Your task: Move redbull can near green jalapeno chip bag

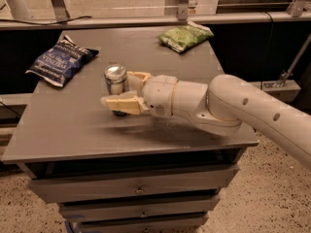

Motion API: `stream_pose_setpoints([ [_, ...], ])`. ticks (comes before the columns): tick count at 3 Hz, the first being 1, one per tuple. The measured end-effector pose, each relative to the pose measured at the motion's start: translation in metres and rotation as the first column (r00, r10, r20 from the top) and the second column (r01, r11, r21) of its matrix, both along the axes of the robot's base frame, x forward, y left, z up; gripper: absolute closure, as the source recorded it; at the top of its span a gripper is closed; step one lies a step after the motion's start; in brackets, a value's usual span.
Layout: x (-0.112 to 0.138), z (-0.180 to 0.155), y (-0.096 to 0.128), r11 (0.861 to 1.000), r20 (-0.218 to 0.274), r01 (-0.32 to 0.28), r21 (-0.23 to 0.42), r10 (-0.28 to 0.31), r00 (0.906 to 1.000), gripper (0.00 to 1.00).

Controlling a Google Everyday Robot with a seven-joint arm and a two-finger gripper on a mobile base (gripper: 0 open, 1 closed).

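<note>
Lab; drawer cabinet (141,188), gripper (118,89) at redbull can (115,73)

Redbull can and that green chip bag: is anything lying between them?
Camera view: only bare table between the redbull can and the green jalapeno chip bag; the end effector is at the can.

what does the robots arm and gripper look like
The arm is smooth, rounded white casing in thick tubular segments, with small dark dots on the forearm and a thin seam ring near the wrist. The gripper, at the redbull can, is pale cream-yellow. No cables show.
</note>
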State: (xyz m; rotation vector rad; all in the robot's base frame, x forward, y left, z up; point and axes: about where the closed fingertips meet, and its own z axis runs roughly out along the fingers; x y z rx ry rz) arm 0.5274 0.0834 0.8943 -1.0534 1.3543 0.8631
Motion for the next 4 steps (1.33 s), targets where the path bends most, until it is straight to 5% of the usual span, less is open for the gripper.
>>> stream_pose_setpoints([
  [2, 0.001, 0.003, -0.008, 1.0, 0.002, 0.024, 0.019, -0.024, 0.9997, 0.86],
  [3, 0.01, 0.021, -0.039, 0.997, 0.019, 0.076, 0.028, -0.076, 0.9969, 1.0],
  [4, 0.025, 0.06, -0.103, 0.981, 0.056, 0.186, 0.061, -0.189, 0.9803, 1.0],
])
